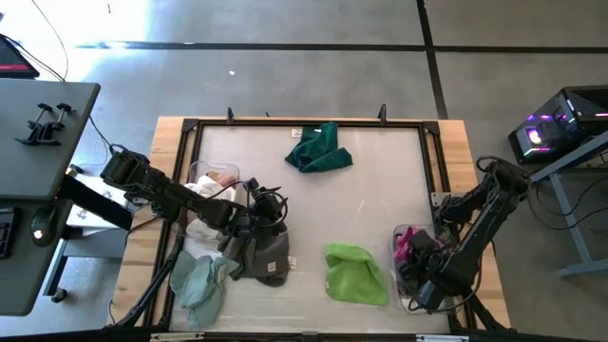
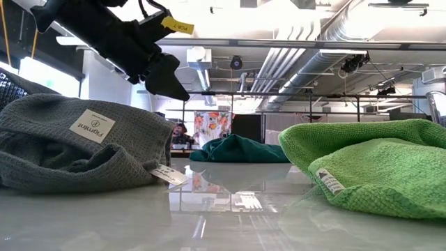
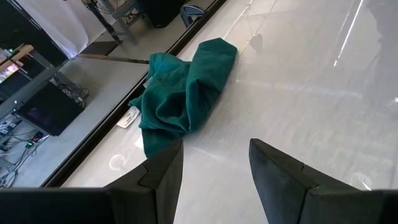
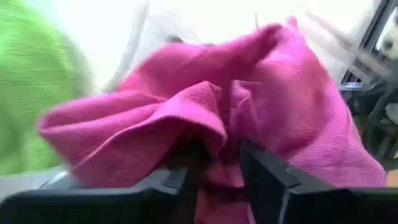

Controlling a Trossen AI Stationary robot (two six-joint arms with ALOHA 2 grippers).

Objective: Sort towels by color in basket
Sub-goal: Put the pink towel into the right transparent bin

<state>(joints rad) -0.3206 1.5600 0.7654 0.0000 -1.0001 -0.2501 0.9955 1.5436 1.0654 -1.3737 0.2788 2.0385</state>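
Pinching magenta towel [image 4: 249, 106] | right tool [image 4: 217, 163]; basket blurred, unclear

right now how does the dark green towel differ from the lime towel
The dark green towel is deep teal-green and lies near the table's far edge; the lime towel is bright yellow-green and lies near the front. The dark green one is bunched in loose folds with nothing beside it; the lime one lies flatter, beside the right tool. No tool holds either.

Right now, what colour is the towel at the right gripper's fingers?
Magenta towel, right gripper fingers around a fold; clearest in the right wrist view.
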